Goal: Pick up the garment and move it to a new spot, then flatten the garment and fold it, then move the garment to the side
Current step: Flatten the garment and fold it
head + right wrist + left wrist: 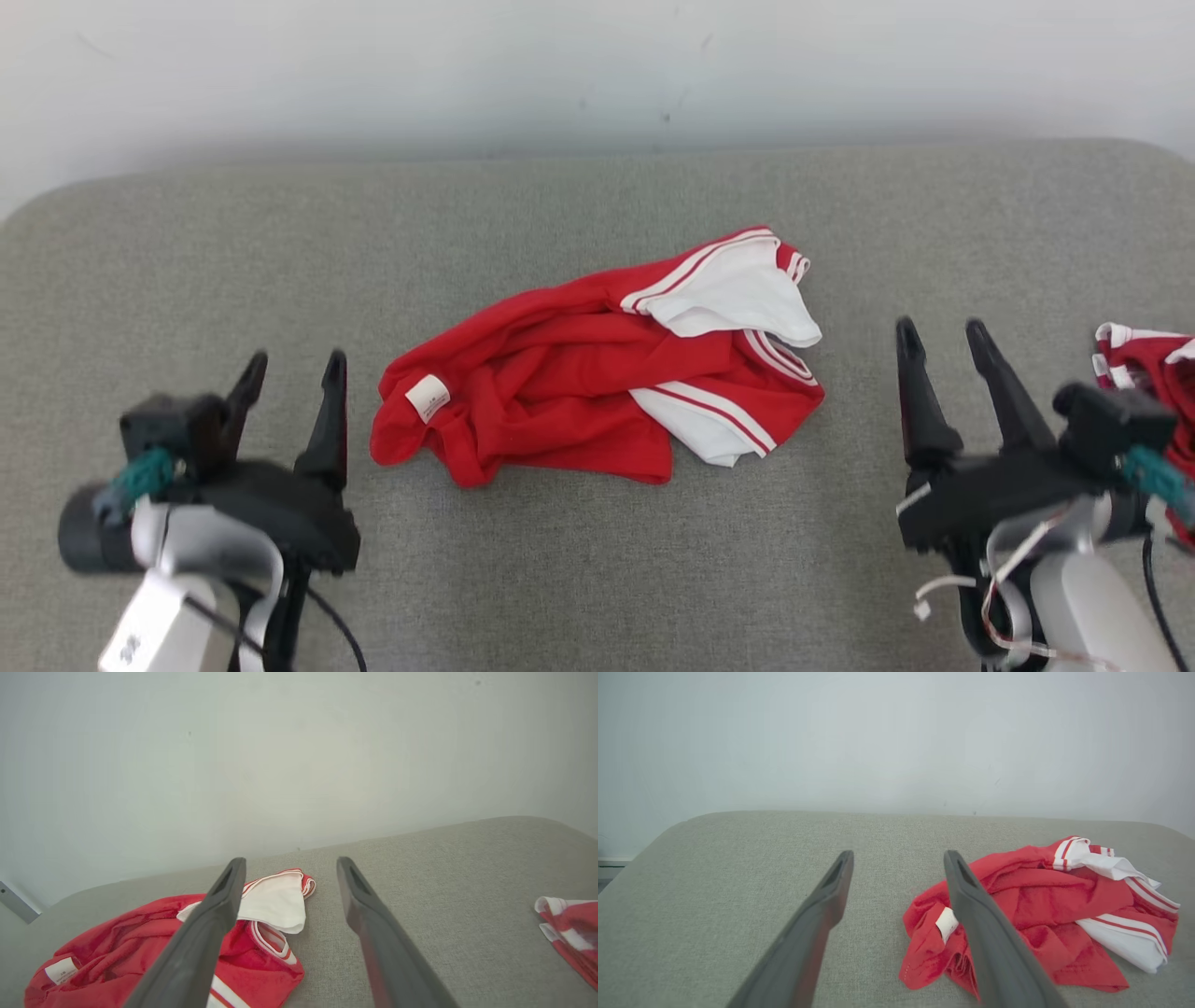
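Observation:
A crumpled red garment [579,373] with white panels and red-white striped trim lies in a heap at the middle of the grey padded surface; a white label shows near its left end. The same garment [1045,914] shows in the left wrist view and again as the garment [140,947] in the right wrist view. My left gripper [294,369] hovers to its left, open and empty. My right gripper [941,336] hovers to its right, open and empty. The left gripper [899,858] and the right gripper [289,865] each show two spread dark fingers.
A second red and white garment [1153,369] lies at the right edge of the grey surface [597,579], behind my right wrist; the same piece [570,933] appears in the right wrist view. A pale wall [597,65] runs along the far edge.

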You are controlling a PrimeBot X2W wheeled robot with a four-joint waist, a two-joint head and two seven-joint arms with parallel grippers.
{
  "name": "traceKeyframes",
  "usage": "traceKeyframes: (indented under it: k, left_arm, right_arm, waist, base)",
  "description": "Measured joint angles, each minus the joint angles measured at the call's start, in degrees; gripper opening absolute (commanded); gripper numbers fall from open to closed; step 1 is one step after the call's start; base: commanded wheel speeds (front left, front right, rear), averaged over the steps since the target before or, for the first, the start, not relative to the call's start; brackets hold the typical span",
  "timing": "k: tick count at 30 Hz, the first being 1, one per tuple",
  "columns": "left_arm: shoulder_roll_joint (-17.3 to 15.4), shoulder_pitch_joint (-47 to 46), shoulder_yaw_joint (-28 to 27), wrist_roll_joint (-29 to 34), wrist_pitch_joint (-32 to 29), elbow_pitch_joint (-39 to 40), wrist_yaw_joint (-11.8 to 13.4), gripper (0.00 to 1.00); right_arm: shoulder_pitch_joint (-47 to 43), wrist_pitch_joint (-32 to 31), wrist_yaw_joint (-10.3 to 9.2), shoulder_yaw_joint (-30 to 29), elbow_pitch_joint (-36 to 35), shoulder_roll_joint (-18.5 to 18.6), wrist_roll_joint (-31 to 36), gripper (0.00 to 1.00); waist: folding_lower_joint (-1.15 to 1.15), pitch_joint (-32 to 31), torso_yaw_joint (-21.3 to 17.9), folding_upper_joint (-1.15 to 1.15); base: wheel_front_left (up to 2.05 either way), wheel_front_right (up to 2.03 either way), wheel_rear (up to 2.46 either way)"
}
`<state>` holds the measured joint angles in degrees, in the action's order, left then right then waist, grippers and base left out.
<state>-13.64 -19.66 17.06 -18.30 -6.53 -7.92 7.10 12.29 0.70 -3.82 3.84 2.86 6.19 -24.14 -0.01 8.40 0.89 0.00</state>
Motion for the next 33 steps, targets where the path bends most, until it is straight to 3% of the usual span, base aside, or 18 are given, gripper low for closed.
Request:
traceKeyframes:
  k: [9, 26, 29, 30, 33]
  left_arm:
    - [1.9, 8.9, -1.1, -0.5, 3.5, -2.2, 0.0, 1.00]
    - [1.0, 1.3, 4.3, 3.9, 1.2, -14.2, -1.1, 1.00]
    - [0.7, 0.3, 4.6, 4.3, 0.4, -17.3, -1.1, 0.86]
    - [0.6, 0.0, 4.5, 4.6, 0.4, -17.9, -1.1, 0.73]
    - [0.6, -1.6, 4.4, 5.8, 0.4, -19.7, -1.1, 0.49]
  right_arm:
    - [-7.3, 4.7, -0.74, 1.2, -1.9, -1.5, 0.6, 1.00]
    - [-7.0, 6.9, -0.47, 4.1, -3.9, -1.9, 1.0, 1.00]
    - [-7.0, 6.9, -0.47, 4.4, -3.8, -1.9, 1.0, 1.00]
    - [-7.0, 7.0, -0.47, 4.5, -3.8, -1.9, 1.0, 1.00]
    - [-7.0, 7.3, -0.47, 4.3, -3.8, -1.9, 1.0, 1.00]
  waist:
    - [0.00, -2.7, -0.9, 0.00]
    - [0.01, -0.3, -6.0, 0.00]
    - [0.01, 0.2, -6.8, 0.00]
    - [0.01, 0.4, -7.1, 0.00]
    - [0.01, 0.8, -7.7, 0.00]
  base:
    - [0.00, 0.00, 0.00]
    - [0.00, 0.00, 0.00]
    - [0.00, 0.00, 0.00]
    - [0.00, 0.00, 0.00]
    - [0.00, 0.00, 0.00]
